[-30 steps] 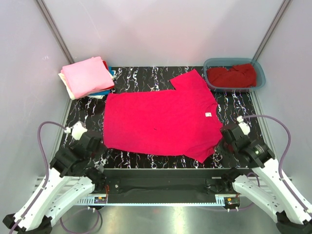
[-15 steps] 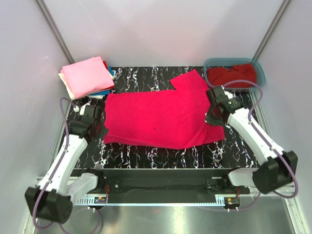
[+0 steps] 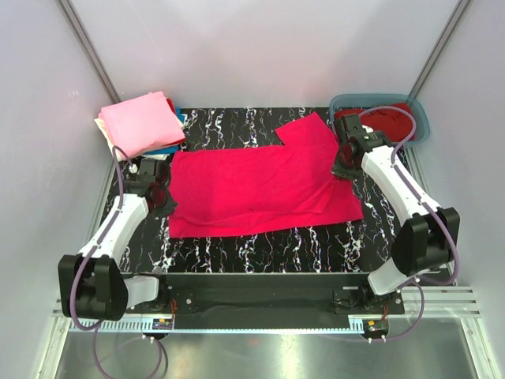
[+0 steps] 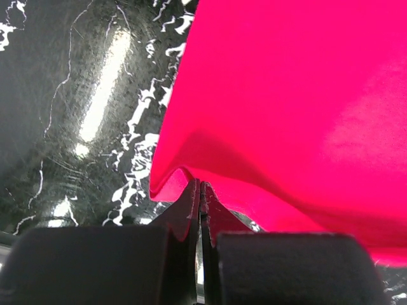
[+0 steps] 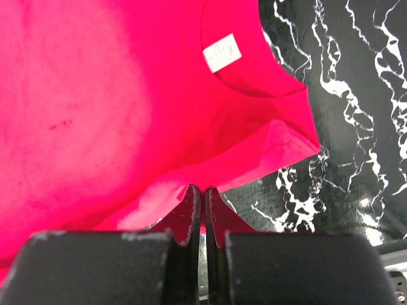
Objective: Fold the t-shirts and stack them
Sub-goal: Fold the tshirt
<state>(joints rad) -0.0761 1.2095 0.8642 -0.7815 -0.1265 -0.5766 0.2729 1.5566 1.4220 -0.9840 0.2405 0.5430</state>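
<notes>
- Bright pinkish-red t-shirt (image 3: 260, 189): lies spread across the middle of the surface (image 3: 260, 246), running from near the left edge to near the right edge. One sleeve points toward the far edge.
- White label (image 5: 222, 53): sewn inside the neck opening, seen in the right wrist view.
- Left tool (image 3: 162, 197): at the shirt's left end, fingers pressed together and clamped on a raised fold of the cloth's edge. The black marbled top shows just beside the fold.
- Right tool (image 3: 343, 167): at the shirt's right end by the collar, fingers pressed together and clamped on the cloth's edge below the neckline.
- Stack of folded t-shirts (image 3: 142, 122): far left corner of the surface, light pink on top, with cream, blue and red edges showing beneath.
- Teal tub (image 3: 420, 130): far right corner, holding a crumpled dark red t-shirt (image 3: 398, 120). The right arm's cable partly crosses it.
</notes>
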